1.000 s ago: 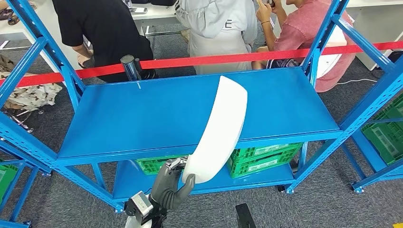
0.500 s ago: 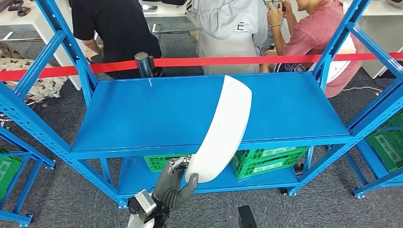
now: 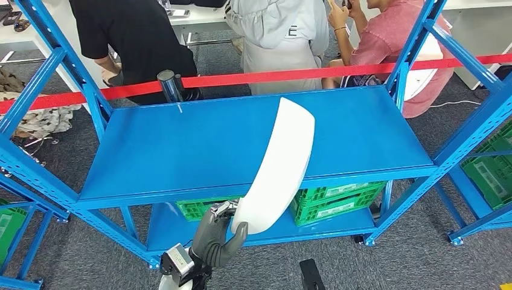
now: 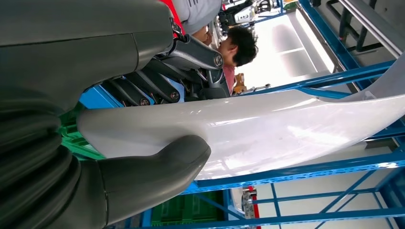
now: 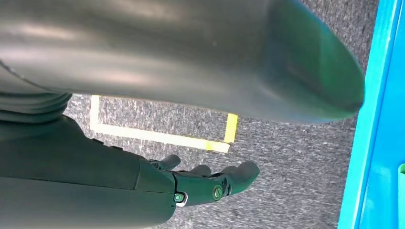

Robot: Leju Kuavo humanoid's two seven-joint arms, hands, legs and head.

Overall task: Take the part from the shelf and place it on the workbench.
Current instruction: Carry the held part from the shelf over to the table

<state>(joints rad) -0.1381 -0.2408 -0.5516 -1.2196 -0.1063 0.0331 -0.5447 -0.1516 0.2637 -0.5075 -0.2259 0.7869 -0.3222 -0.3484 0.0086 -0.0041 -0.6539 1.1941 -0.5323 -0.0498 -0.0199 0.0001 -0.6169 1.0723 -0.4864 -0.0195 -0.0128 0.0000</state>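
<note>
The part is a long, curved white panel (image 3: pixel 279 164) standing up at a slant in front of the blue shelf (image 3: pixel 151 151). My left hand (image 3: pixel 218 237) grips its lower end, thumb on the near face and fingers behind. In the left wrist view the thick grey thumb (image 4: pixel 157 167) presses on the glossy white panel (image 4: pixel 286 133), with the dark fingers (image 4: pixel 157 86) on the other side. My right hand (image 5: pixel 210 183) hangs over the grey carpet, its fingers loosely apart with nothing in them.
Green crates (image 3: pixel 335 199) sit on the shelf's lower level. A red barrier tape (image 3: pixel 290 75) runs behind the shelf, with three people (image 3: pixel 278 36) beyond it. More blue racks (image 3: pixel 483 163) stand on both sides. Yellow floor tape (image 5: pixel 157 136) marks the carpet.
The whole picture shifted sideways and back as the camera moved. The panel stays in my left hand in the same pose.
</note>
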